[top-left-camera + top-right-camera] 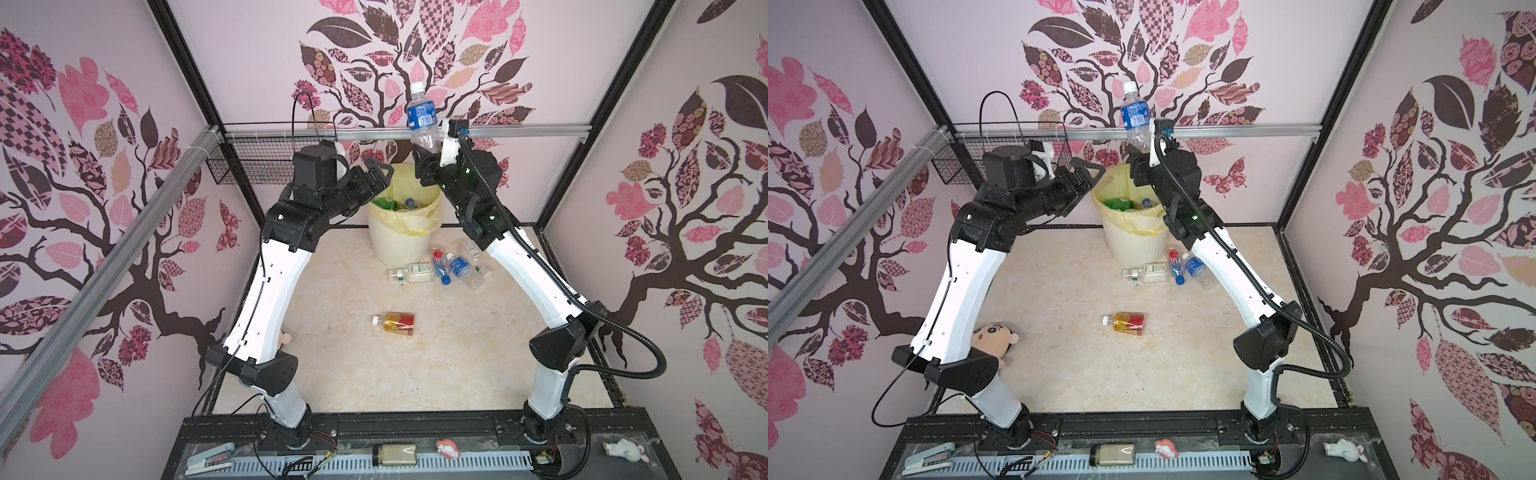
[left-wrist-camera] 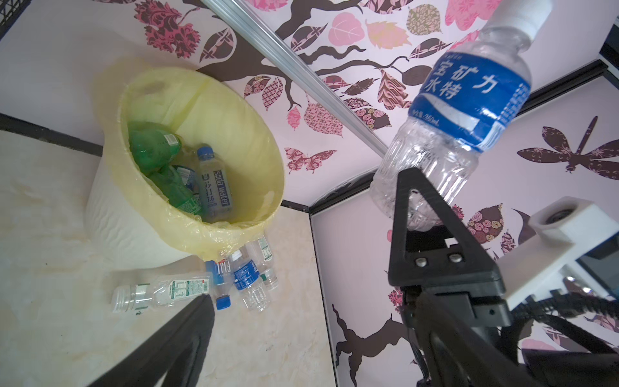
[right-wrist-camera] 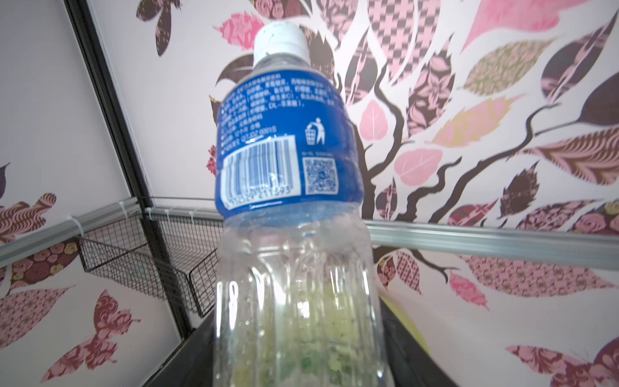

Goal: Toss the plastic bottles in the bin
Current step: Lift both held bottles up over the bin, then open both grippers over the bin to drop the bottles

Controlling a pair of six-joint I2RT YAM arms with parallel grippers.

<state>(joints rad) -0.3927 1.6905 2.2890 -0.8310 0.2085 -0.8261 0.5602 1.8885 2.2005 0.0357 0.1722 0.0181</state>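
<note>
I'm working in a robot test booth, a lab cell: leaf-patterned wall panels (image 1: 257, 75) set in a black frame (image 1: 185, 62), with an aluminium rail (image 1: 519, 132) across the back. My left arm (image 1: 266, 299) and right arm (image 1: 536, 282) are mounted on a black base rail (image 1: 415, 428) at the front of a marble-look counter (image 1: 415, 374), with a slotted cable duct (image 1: 457, 461) beside it.

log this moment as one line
right gripper: opening on blue-label bottle, held up near bin | left gripper: open, empty | amber bottle: lying loose

White shells, black joints. Right arm (image 1: 530, 284): corrugated black hose (image 1: 619, 372). Left arm (image 1: 278, 291): thin cable (image 1: 257, 309), perhaps clipped. Left gripper (image 1: 383, 176) black.
</note>
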